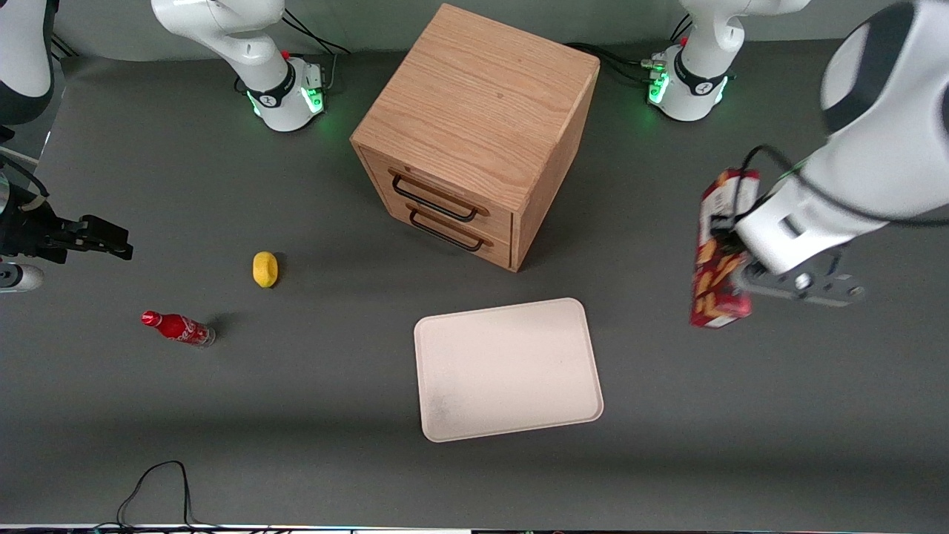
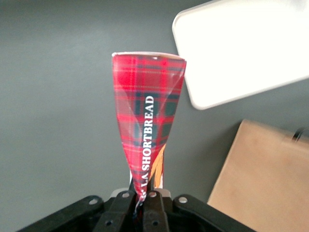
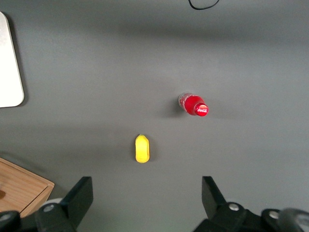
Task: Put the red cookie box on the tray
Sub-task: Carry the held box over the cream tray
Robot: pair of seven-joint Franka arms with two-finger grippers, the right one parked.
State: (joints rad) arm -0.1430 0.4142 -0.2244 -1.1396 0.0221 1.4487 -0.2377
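While the tray (image 1: 508, 369) is lying bare nearest the front camera, the gripper (image 1: 730, 256) is hanging toward the working arm's end of the table, its fingers (image 2: 153, 209) clenching the red cookie box (image 1: 721, 252) above the tabletop, apart from the tray. Farther off, the wooden drawer cabinet (image 1: 474, 130) is standing.

Lab: bench-mounted robot arms (image 1: 274, 81)

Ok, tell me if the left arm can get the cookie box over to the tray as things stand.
Probably yes. The gripper holds the red cookie box above the table toward the working arm's end, jaws shut on it. The tray lies bare, with nothing standing between them.
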